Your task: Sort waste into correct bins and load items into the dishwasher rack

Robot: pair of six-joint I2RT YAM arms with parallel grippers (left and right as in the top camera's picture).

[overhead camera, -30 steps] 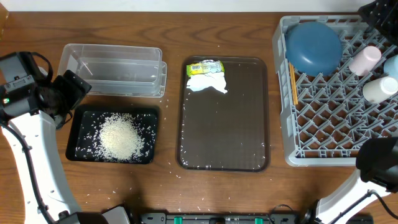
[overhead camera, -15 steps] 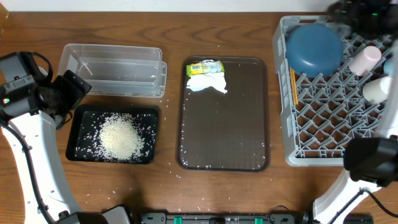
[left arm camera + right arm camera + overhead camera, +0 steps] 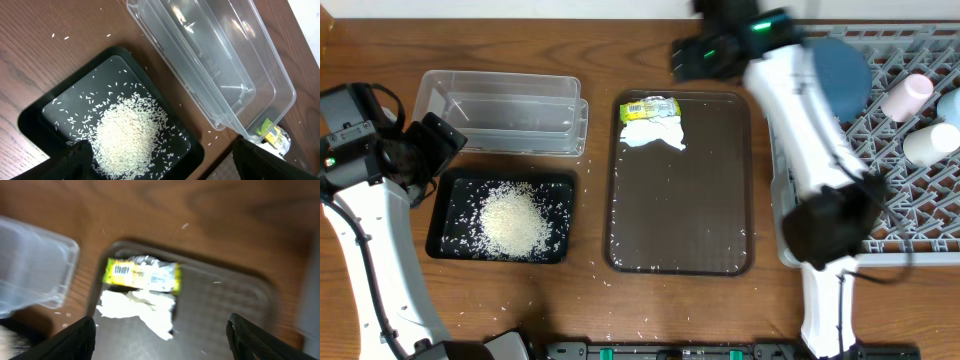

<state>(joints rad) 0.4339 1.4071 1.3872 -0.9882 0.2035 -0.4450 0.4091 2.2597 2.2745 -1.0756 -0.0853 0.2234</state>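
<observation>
Wood-grain desk carries everything here. Over the far end of the brown serving tray point(image 3: 680, 200) hangs the right pincer point(image 3: 161, 324), its fingers spread wide with nothing between them; its wrist view is smeared, yet the spread is plain. Just below lie the snack wrapper point(image 3: 142, 275) and the crumpled napkin point(image 3: 137, 307), touching each other, the wrapper closer to the tray's far rim. That wide gape looks meant for coming down on one of them, since both are waste not yet binned.

The left pincer point(image 3: 162, 147) is likewise wide and empty, poised above the black tray point(image 3: 45, 110) where the rice point(image 3: 127, 130) sits heaped. The clear tub point(image 3: 210, 55) lies just beside it, bare inside, and seems the likely home for paper and wrapper.

To the right stands the dishwasher rack point(image 3: 920, 200), holding the dark-blue bowl point(image 3: 845, 70) and the pink cup point(image 3: 905, 95), white cup point(image 3: 928, 145) and light-blue cup point(image 3: 952, 105).

Hindrances: the tray's raised rim crowds the wrapper, the napkin may lift along with it, and the left arm waits close to the tub. Stray grains dot the desk.
</observation>
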